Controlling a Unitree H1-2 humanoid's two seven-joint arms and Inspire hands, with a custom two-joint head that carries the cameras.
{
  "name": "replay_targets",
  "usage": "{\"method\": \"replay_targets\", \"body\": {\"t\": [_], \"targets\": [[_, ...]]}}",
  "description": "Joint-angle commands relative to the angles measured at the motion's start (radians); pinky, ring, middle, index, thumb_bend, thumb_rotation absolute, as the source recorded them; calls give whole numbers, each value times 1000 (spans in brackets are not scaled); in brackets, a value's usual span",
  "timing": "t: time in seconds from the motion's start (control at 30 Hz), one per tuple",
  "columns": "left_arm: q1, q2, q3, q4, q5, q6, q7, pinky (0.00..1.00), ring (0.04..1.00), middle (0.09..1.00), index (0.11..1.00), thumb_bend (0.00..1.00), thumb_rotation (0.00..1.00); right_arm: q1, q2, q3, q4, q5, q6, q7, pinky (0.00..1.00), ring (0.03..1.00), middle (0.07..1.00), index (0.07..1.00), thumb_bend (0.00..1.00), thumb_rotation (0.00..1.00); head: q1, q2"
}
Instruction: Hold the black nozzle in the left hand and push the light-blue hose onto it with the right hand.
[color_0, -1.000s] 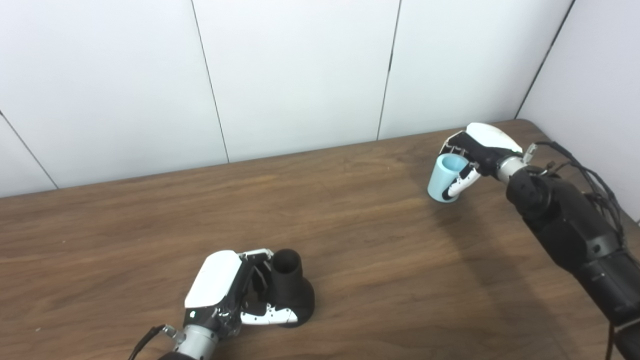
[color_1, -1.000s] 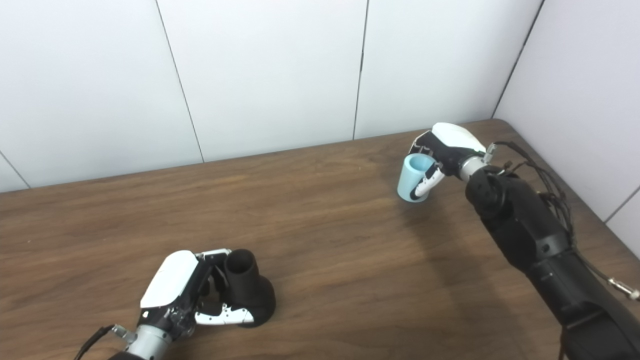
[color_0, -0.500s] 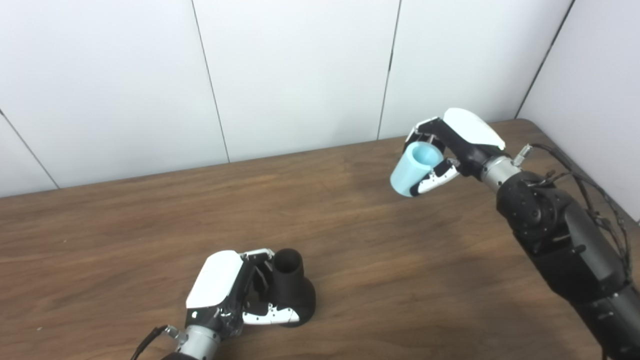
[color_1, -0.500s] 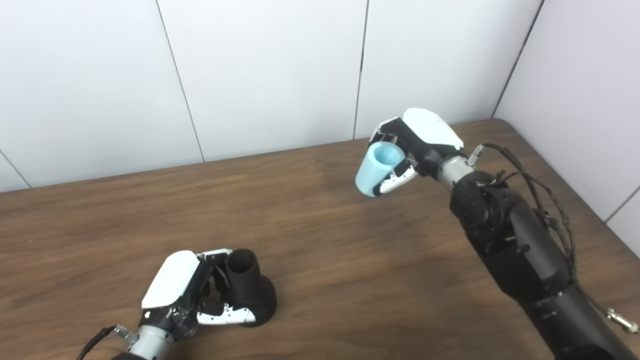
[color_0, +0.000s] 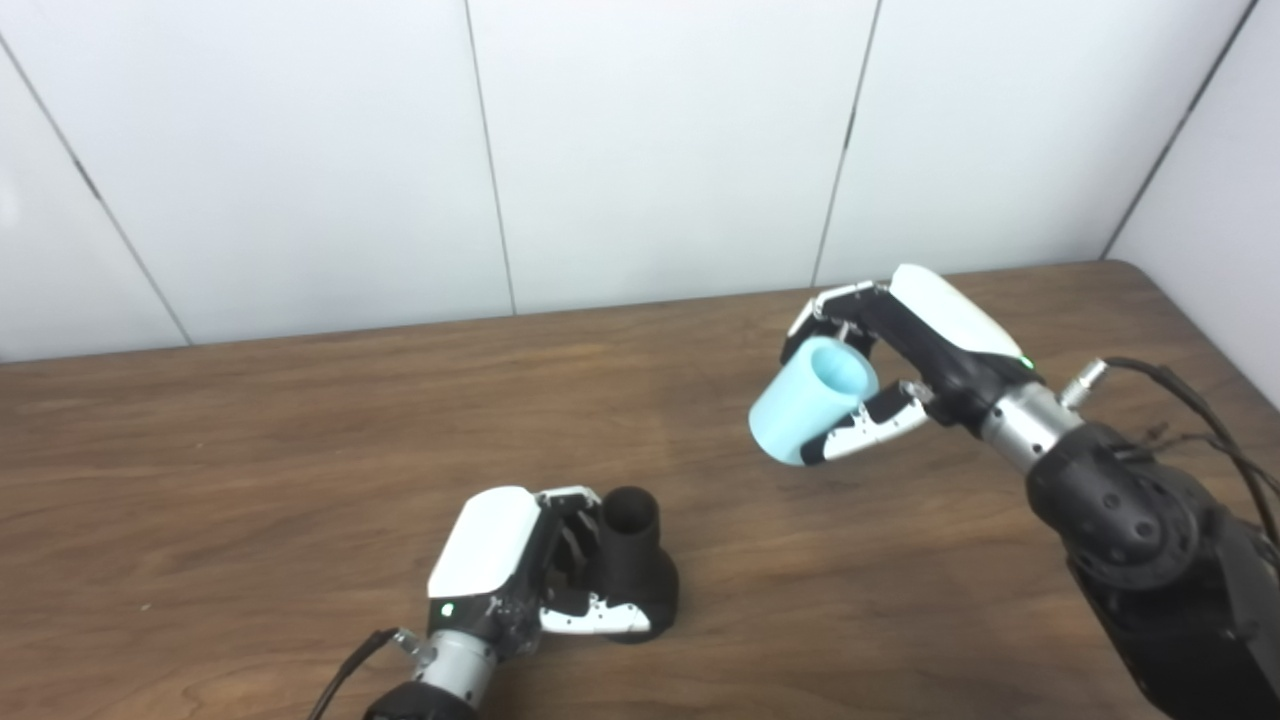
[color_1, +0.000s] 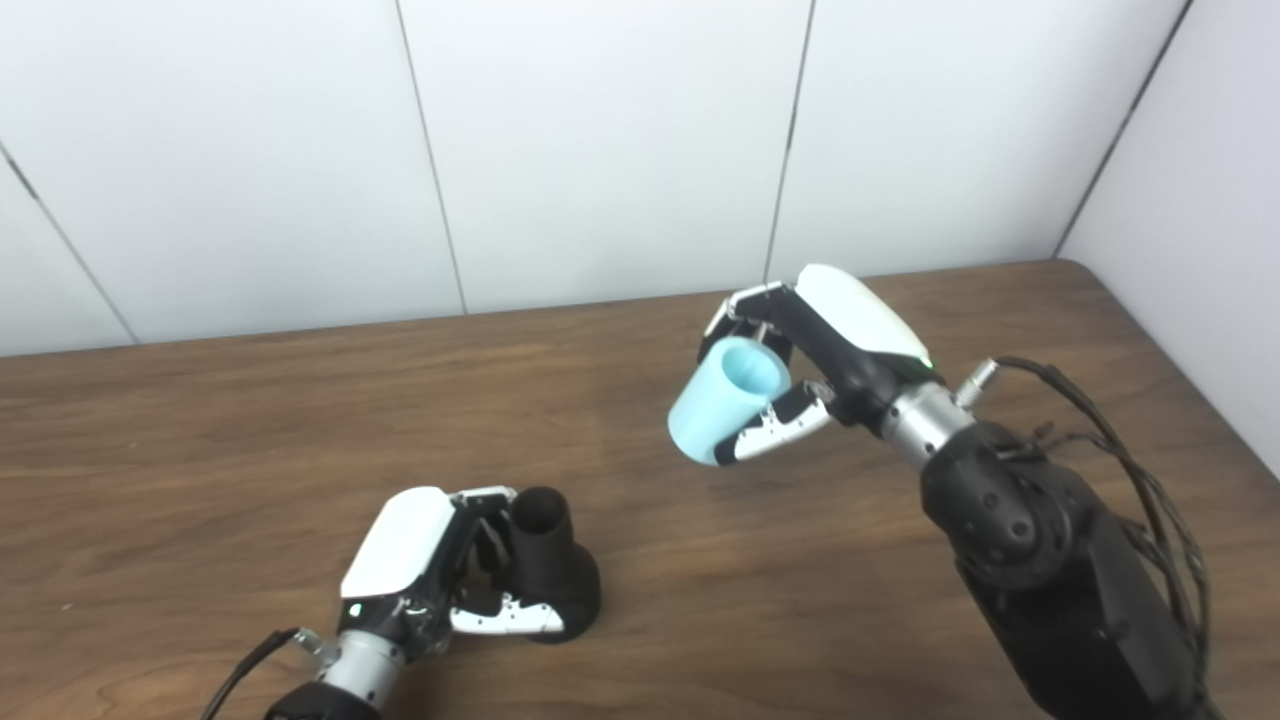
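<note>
Left hand (color_0: 520, 575) low near the table's (color_0: 250, 450) front edge, fingers curled around the black nozzle (color_0: 635, 560). Right hand (color_0: 900, 350) raised toward the right side, clasping the tilted light-blue hose (color_0: 805, 410).

A brown wood-grain counter (color_0: 250, 450) meets a white panelled wall (color_0: 650, 150) split by thin dark seams.

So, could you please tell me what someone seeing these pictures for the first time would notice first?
Most likely the light-blue hose, the one bright thing, held tilted above the table in the right hand at centre right. Next comes the black nozzle standing near the front edge, open end up, with the left hand wrapped around it. A wide stretch of bare wood separates the two.
</note>
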Motion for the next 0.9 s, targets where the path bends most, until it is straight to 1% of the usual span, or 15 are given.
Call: {"method": "replay_targets", "body": {"t": [0.0,0.07,0.17,0.27,0.37,0.4,0.57,0.73,0.83,0.87], "targets": [[72,15,-41,51,21,75,-122,447,451,508,477,502,0,-25,-3,-15,-57,8,10,5,444,413,518,483,518,0,5,5],[72,13,-47,47,23,84,-125,440,445,502,479,503,0,-21,4,-12,-77,13,18,16,443,413,519,481,518,0,10,9],[75,10,-53,44,22,92,-125,402,418,471,498,503,0,-14,22,-6,-103,23,22,25,431,404,517,495,517,0,19,13],[79,7,-56,43,30,94,-119,400,397,459,484,503,0,-7,43,-1,-109,33,14,21,422,402,514,500,516,0,27,16],[82,3,-56,43,34,97,-116,430,438,518,474,501,0,-8,68,7,-116,47,14,23,401,397,510,509,515,0,33,20],[83,2,-55,45,35,97,-115,434,443,524,473,500,0,-9,75,10,-117,49,14,23,389,397,506,510,508,0,35,21],[81,1,-56,43,37,102,-121,440,446,521,475,501,0,-20,106,27,-126,37,17,21,383,400,502,500,501,0,39,24],[81,0,-58,43,38,106,-119,455,461,537,467,499,0,-28,137,42,-127,34,12,16,363,398,502,506,500,0,40,25],[80,3,-59,42,35,105,-122,461,467,539,465,498,0,-28,148,56,-123,13,4,16,371,400,502,504,500,0,40,25],[79,3,-59,41,34,105,-124,451,455,532,468,499,0,-27,149,61,-121,4,1,15,372,402,502,502,500,0,41,26]]}}
